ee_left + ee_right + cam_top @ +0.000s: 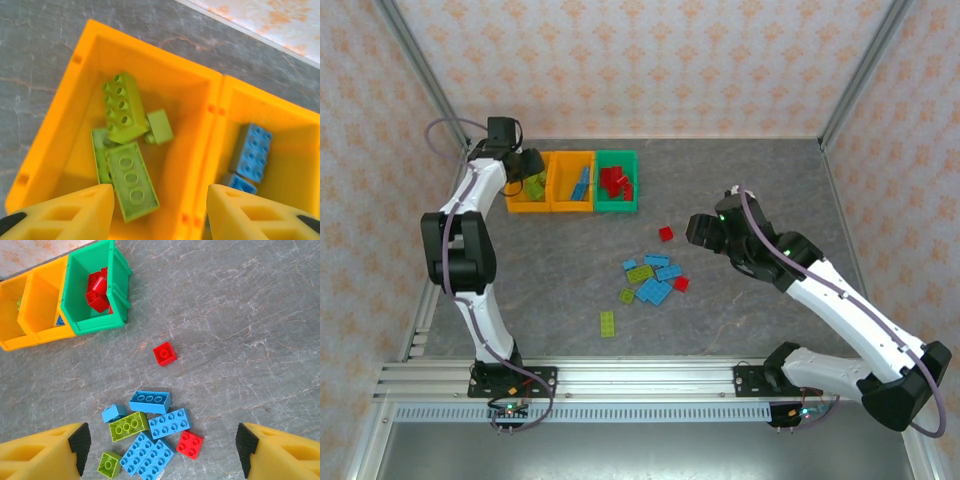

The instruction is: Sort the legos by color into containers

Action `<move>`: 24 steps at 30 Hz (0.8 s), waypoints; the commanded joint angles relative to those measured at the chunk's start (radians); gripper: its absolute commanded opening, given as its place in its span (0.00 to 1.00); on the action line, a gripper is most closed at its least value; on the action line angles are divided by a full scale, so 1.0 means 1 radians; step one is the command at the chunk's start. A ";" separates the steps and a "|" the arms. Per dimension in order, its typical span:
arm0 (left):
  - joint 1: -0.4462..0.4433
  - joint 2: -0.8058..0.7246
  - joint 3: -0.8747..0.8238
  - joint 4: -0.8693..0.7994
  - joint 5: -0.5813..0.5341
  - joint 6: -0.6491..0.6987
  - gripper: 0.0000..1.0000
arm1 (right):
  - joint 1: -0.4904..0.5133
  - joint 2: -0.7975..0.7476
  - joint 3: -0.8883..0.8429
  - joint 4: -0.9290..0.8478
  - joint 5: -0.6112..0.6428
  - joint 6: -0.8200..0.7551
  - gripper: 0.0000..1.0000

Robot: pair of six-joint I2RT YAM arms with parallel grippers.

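Left gripper [160, 212] yellow fingers partly open over the lime bin, nothing between them

Lime legos [122, 107] lie in the left orange-yellow bin [80, 60], blue ones [252, 150] in the middle bin [305, 117] and red ones [97, 290] in the green bin [95, 326], so the sorting looks roughly half done. The loose pile [150, 432] of mixed colours sits mid-table, with a lone red brick [164, 353] nearby. The right gripper [160, 450] hangs to the right of that pile, jaws apart and empty (probably lining up a pick). All this is on a grey marbled tabletop [250, 315], with patterned wallpaper [650, 60] behind.
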 commanded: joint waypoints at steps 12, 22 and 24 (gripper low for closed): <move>-0.514 -0.551 -0.448 0.009 0.030 -0.004 0.50 | 0.005 0.099 0.028 0.040 -0.014 -0.007 0.79; -0.721 -0.268 -0.398 -0.095 -0.024 0.060 0.57 | 0.004 0.069 0.001 0.039 -0.013 0.014 0.79; -0.724 -0.227 -0.397 -0.081 -0.033 0.020 0.60 | 0.005 0.060 -0.002 0.030 -0.006 0.016 0.79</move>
